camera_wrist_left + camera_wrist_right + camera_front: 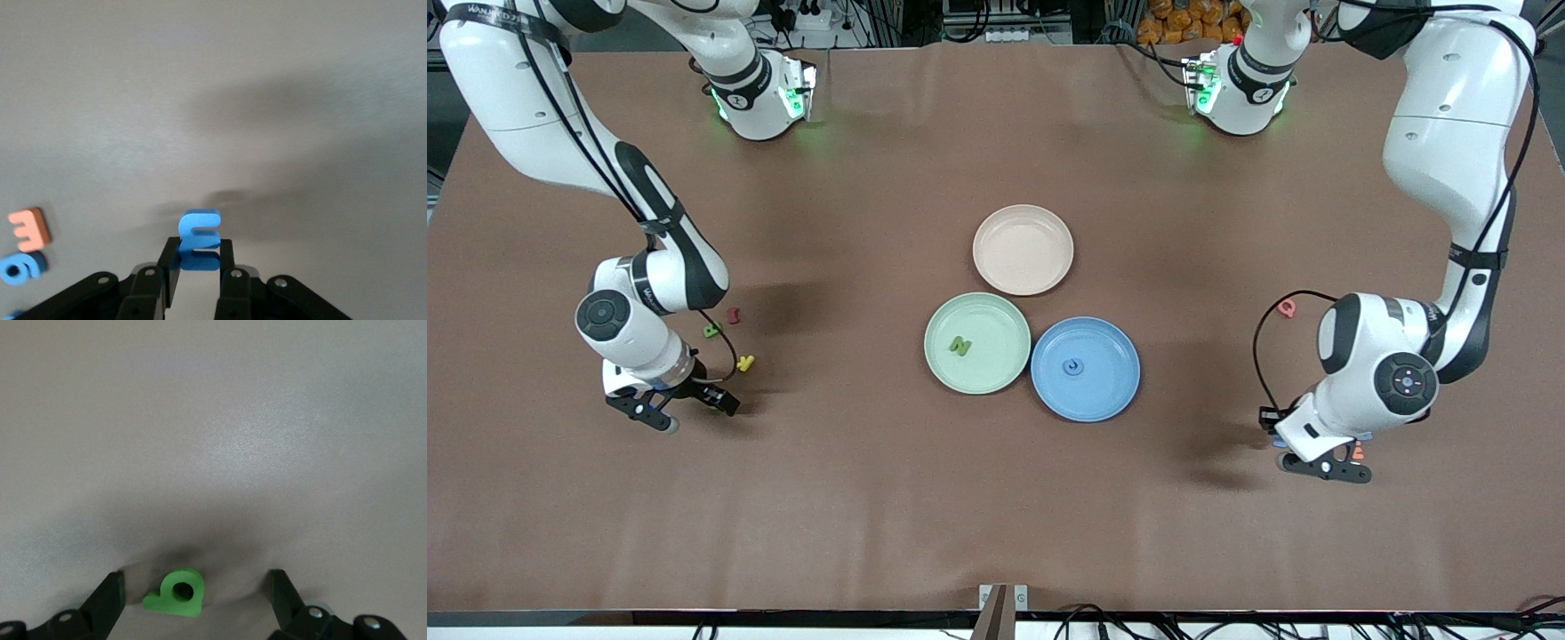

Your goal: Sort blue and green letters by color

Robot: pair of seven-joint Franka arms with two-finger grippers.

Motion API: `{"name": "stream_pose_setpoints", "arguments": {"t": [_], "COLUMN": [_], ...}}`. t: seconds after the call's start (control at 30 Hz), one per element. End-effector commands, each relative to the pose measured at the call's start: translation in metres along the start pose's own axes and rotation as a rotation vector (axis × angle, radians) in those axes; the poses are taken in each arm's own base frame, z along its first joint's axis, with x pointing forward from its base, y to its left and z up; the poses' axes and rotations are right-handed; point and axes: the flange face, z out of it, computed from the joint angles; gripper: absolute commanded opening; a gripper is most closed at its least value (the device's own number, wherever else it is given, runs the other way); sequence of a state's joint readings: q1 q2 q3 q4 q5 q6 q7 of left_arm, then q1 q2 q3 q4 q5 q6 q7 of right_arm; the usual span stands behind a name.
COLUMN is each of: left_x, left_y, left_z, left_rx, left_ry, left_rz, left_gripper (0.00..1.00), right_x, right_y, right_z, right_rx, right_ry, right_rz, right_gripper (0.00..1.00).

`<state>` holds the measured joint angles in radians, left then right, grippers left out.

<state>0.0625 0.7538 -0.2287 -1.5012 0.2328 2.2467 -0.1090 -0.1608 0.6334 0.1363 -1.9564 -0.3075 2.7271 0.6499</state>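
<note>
Pinching the blue E (199, 239) between the closed-in jaws of the left gripper (199, 267), low over the table (871, 498) at the left arm's end. Holding the E already clear of the table. For doing this step well: going straight up first, so as not to be dragging the piece across the orange E (30, 228) and the blue 6 (23, 267) lying just beside; then carrying it over the blue plate (1112, 391) and letting go low, well inside the rim, apart from the blue letter (1073, 365) lying in the middle there. Gripping quite near one end of the piece, so moving slowly is probably wise, against it twisting out.

Hanging with jaws spread wide, the right gripper (197, 587), at the right arm's end, straddling a green letter (177, 592) flat on the table. Sitting nearer to one finger (110, 600) than to the other; centring before closing seems better, and then bringing it to the green plate (996, 364), beside the N (959, 346).

Looking chunky and thick, both pieces, with flat faces and rounded corners, possibly foam, very small against the plates. Showing a light, clear blue on the E; showing a bright green and a round hole on the other. Probably weighing very little, so tipping easily.
</note>
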Motion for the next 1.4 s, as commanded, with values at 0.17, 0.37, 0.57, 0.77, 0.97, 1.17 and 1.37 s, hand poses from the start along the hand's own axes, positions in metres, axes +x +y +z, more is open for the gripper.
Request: {"name": "stream_pose_setpoints", "arguments": {"t": [0.17, 0.37, 0.57, 0.77, 0.97, 1.17, 1.37], "left_x": [-0.013, -0.026, -0.04, -0.055, -0.071, -0.09, -0.097], "left_y": [0.068, 0.111, 0.156, 0.212, 0.257, 0.277, 0.28], "left_z": [-0.031, -0.046, -0.054, -0.057, -0.047, -0.023, -0.012], "left_rx": [-0.038, -0.052, -0.071, -0.08, -0.078, -0.102, -0.094], "left_ry": [-0.058, -0.094, -0.109, -0.122, -0.125, -0.08, -0.034], "left_rz": [-0.183, -0.267, -0.347, -0.413, -0.44, -0.461, -0.453], "left_gripper": [0.0, 0.0, 0.0, 0.0, 0.0, 0.0, 0.0], "right_x": [-0.013, -0.011, -0.006, 0.002, 0.002, 0.001, -0.009], "right_y": [0.002, 0.002, 0.002, 0.0, -0.013, -0.018, -0.065], "right_z": [0.007, 0.005, -0.004, -0.035, -0.054, -0.057, -0.074], "right_rx": [0.0, 0.0, 0.001, -0.024, -0.035, -0.021, 0.034], "right_ry": [-0.012, -0.008, 0.0, -0.005, -0.028, -0.033, -0.046], "right_rz": [-0.009, 0.012, 0.022, 0.032, 0.038, 0.054, 0.119], "right_gripper": [0.35, 0.21, 0.2, 0.19, 0.19, 0.19, 0.19]}}
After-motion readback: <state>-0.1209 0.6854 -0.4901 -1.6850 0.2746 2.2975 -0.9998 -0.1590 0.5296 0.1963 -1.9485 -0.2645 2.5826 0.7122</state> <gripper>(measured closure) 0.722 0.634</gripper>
